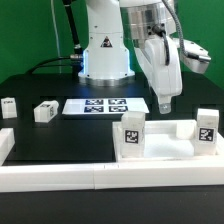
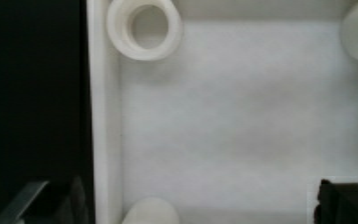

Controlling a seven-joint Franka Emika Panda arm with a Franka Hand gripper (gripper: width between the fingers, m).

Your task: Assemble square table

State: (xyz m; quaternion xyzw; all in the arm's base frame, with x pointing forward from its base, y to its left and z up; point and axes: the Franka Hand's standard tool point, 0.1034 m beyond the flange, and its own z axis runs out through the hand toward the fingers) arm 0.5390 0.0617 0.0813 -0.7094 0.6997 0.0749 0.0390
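The white square tabletop point(image 1: 170, 138) lies at the front of the exterior view's right, against the border wall. Two tagged white legs stand upright on it, one near the middle point(image 1: 131, 136) and one at the right point(image 1: 207, 130). Two more tagged legs lie loose at the left point(image 1: 45, 112) point(image 1: 8, 108). My gripper point(image 1: 163, 102) hangs pointing down just above the tabletop's far edge. In the wrist view the gripper point(image 2: 190, 202) is open and empty over the tabletop point(image 2: 229, 120), with the raised rim point(image 2: 98, 120) and a corner socket point(image 2: 144, 28) in sight.
The marker board point(image 1: 100, 105) lies flat in front of the robot base point(image 1: 105, 55). The long white border wall point(image 1: 60, 170) runs along the front and turns up at the left point(image 1: 5, 140). The table surface is black point(image 1: 70, 135).
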